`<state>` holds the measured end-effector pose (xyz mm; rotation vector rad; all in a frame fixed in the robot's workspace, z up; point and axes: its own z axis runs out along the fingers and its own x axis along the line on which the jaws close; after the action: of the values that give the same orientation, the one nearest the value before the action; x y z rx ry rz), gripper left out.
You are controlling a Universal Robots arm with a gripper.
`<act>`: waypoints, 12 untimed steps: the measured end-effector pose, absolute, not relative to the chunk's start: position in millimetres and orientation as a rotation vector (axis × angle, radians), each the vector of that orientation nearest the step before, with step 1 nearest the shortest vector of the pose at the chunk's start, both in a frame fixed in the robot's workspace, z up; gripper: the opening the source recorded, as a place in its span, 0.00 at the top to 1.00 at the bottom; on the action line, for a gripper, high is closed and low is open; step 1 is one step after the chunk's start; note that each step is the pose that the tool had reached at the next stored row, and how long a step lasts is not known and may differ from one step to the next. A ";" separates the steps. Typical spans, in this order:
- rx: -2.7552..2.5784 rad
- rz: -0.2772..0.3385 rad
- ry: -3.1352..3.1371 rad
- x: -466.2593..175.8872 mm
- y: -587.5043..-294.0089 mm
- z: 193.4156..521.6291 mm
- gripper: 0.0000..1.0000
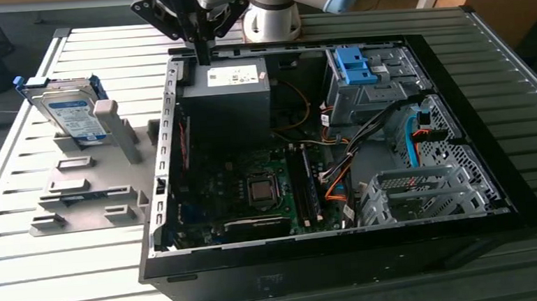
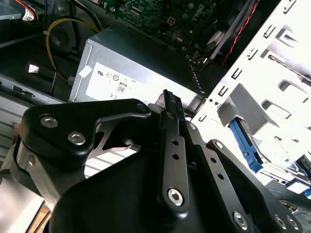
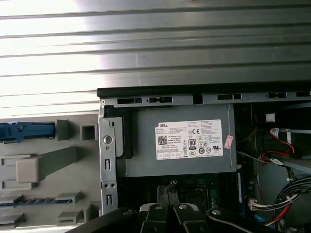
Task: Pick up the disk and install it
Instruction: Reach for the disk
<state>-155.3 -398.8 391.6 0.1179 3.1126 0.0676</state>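
Gripper (image 1: 204,58) closed, empty, over power supply (image 1: 232,100), disk (image 1: 72,115) (on edge) in grey stand (image 1: 94,199)

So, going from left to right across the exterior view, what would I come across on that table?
The disk → grey power box → blue plastic latch → computer case's black side wall.
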 end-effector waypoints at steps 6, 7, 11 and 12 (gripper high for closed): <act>0.118 0.068 3.113 -157.5 -398.8 391.5 0.89; 0.118 0.068 3.113 -157.7 -398.8 391.5 0.89; 0.118 0.068 3.113 -160.2 -398.8 391.3 0.89; 0.118 0.068 3.113 -160.4 -398.8 391.3 0.89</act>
<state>-160.4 -398.8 391.3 0.1180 3.1126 0.0677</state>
